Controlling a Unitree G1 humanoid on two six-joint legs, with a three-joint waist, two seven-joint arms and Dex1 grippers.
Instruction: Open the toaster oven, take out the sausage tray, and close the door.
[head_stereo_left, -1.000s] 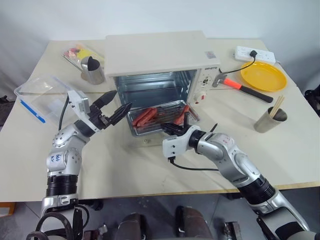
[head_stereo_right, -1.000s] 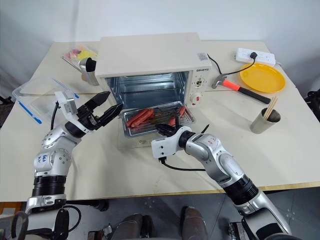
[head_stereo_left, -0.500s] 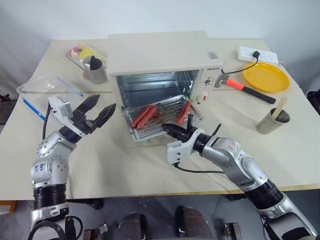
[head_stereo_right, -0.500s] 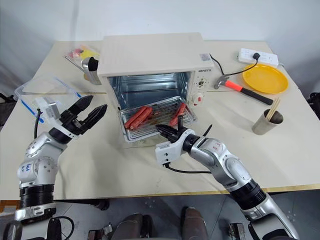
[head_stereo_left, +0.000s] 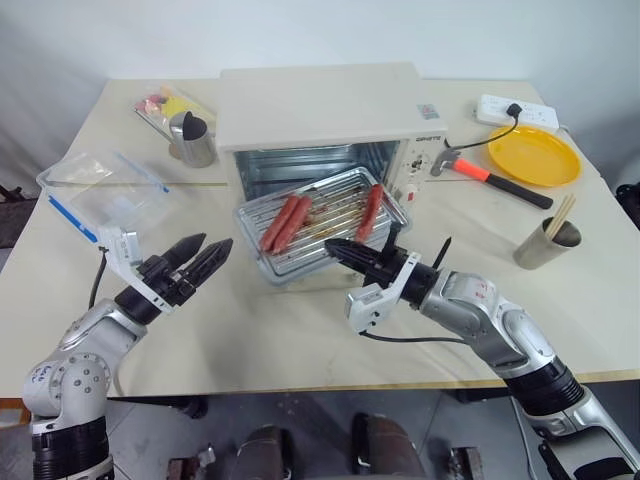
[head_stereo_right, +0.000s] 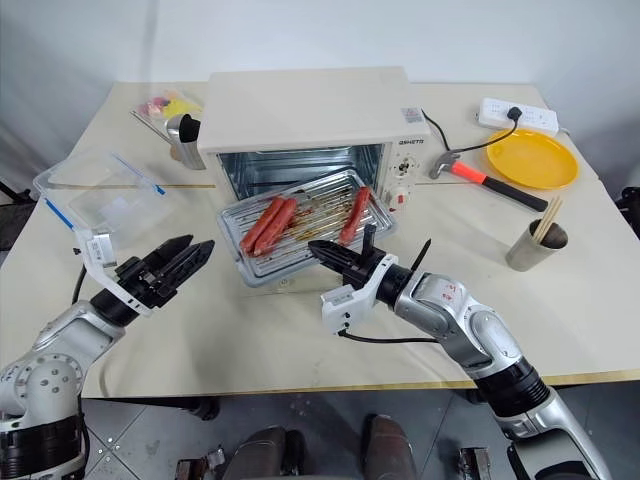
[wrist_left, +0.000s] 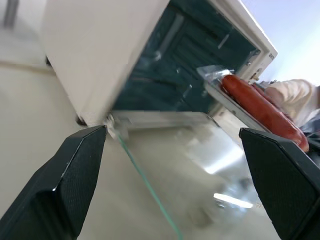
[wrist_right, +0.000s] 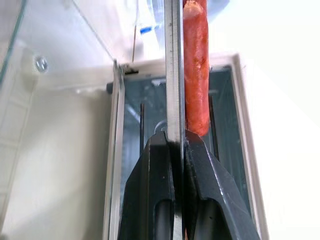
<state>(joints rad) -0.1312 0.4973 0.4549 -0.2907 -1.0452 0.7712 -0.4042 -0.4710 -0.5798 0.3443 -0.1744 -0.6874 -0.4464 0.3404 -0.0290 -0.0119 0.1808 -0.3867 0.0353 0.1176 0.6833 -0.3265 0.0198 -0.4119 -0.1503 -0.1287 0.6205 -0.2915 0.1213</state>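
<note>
With the door down, sausage tray (head_stereo_left: 322, 222) hangs just outside the toaster oven (head_stereo_left: 325, 125).
R gripper (head_stereo_left: 335, 248) pinches tray's front rim — L gripper (head_stereo_left: 200, 258) gapes wide, empty, just left of tray.

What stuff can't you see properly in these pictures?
- Open glass door: see-through, so its outline is hard to follow, in the left wrist view too.
- Cream-white boxy toaster oven: its deep inside is dark behind the raised shiny metal sausage tray.
- Tray's near rim: pinched in the shut right gripper.
- Knob labels: too small.
</note>
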